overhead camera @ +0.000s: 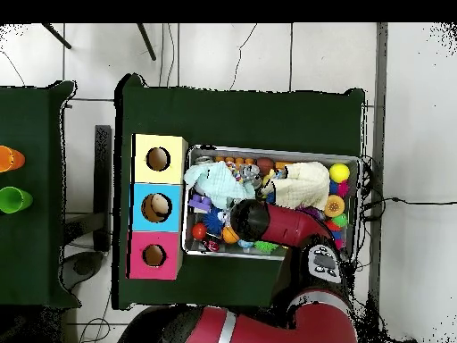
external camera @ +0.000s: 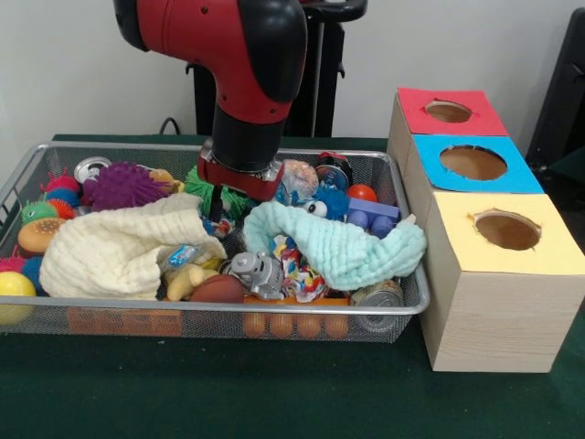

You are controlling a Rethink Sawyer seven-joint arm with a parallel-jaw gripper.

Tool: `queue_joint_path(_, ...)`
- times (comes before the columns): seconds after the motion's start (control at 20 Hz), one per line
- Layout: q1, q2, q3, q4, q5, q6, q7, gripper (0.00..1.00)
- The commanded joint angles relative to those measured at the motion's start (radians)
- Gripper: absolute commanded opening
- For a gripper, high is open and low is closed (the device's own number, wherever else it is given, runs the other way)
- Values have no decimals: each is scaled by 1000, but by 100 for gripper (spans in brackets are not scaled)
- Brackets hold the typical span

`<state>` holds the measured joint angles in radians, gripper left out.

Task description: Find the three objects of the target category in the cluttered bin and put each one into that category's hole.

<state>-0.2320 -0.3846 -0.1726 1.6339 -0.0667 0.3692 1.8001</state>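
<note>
While lowered into bin [external camera: 55, 297] middle on green counter [external camera: 274, 393], tool [external camera: 219, 208] mostly hidden behind arm [external camera: 247, 82] and clutter; couldn't tell opening or hold. Risked snagging cream cloth [external camera: 119, 251] or mint cloth [external camera: 338, 242], dragging toys out. Target category unclear; objects under cloths unseen.
</note>
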Motion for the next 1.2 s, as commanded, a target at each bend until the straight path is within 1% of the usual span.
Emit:
queue_joint_path(0.05,-32,90,105,-129,-16,32,32,100)
queue_joint_path(0.35,-46,109,106,-154,-20,20,28,100)
queue_joint_path(0.5,-60,118,113,-176,-29,21,8,100)
queue_joint_path(0.65,-93,142,142,-251,-49,55,-62,100)
queue_joint_path(0.8,-130,167,171,-353,-80,137,-157,100)
queue_joint_path(0.9,-150,163,187,-379,-102,179,-193,100)
queue_joint_path(0.95,-160,155,195,-376,-115,184,-202,100)
queue_joint_path(1.05,-174,149,209,-382,-141,197,-210,100)
queue_joint_path(1.2,-198,165,238,-402,-171,203,-214,100)
